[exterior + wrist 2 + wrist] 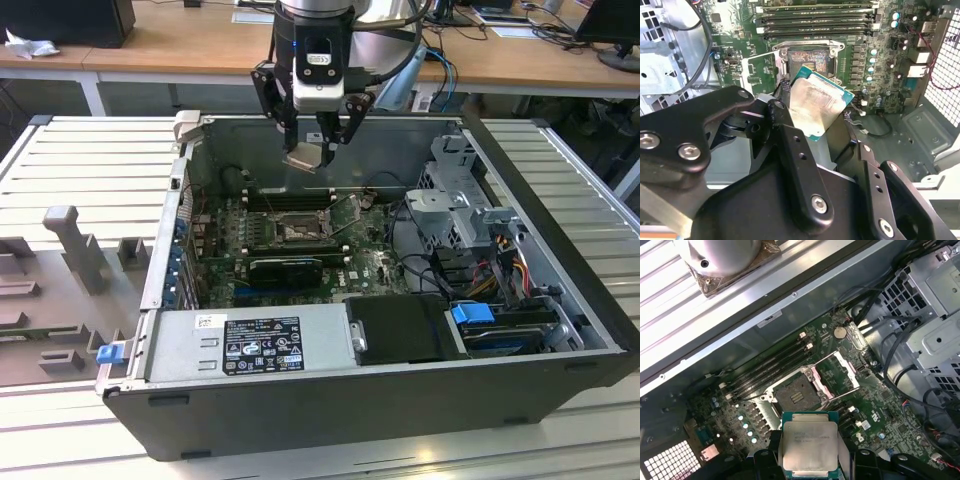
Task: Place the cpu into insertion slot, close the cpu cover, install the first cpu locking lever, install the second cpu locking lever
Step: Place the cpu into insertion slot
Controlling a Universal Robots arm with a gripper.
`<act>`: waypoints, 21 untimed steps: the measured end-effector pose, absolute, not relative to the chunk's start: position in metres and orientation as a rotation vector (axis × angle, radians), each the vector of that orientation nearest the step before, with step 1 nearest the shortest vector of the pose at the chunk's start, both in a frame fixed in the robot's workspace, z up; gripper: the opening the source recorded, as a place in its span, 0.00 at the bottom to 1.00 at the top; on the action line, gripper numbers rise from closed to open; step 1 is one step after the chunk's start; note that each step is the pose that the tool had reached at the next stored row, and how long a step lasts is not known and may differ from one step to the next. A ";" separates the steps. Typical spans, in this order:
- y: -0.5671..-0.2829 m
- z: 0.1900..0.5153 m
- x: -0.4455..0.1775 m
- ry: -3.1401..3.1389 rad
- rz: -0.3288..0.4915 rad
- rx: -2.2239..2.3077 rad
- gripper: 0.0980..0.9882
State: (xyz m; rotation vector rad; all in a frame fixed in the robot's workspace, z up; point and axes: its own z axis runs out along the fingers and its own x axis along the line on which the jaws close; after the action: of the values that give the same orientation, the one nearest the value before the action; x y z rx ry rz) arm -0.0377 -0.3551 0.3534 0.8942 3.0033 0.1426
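I log the cpu [809, 445] gripped by its edges between the fingers [785, 130], which stand wide apart on it. The gripper [307, 152] holds it in the air inside the open computer case [560, 300]. Below the fingers and well apart from them, the insertion slot [796, 395] lies uncovered on the green motherboard [880, 410]. The cpu cover [822, 385] stands raised open at the slot's edge.

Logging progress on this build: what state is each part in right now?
cpu: held above the motherboard, not seated.
gripper: jaws wide apart, gripping the cpu.
insertion slot: empty, uncovered.
cpu cover: swung open.
computer case: side open.
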 end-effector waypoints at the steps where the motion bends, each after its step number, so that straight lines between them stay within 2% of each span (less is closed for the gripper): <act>1: -0.355 0.353 -0.038 3.000 0.143 0.904 0.48; 21: -0.355 0.352 -0.038 2.925 0.141 1.105 0.48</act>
State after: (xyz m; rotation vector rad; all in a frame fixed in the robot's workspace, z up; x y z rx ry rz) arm -0.0377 -0.3551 0.3518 1.1049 2.9253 0.1406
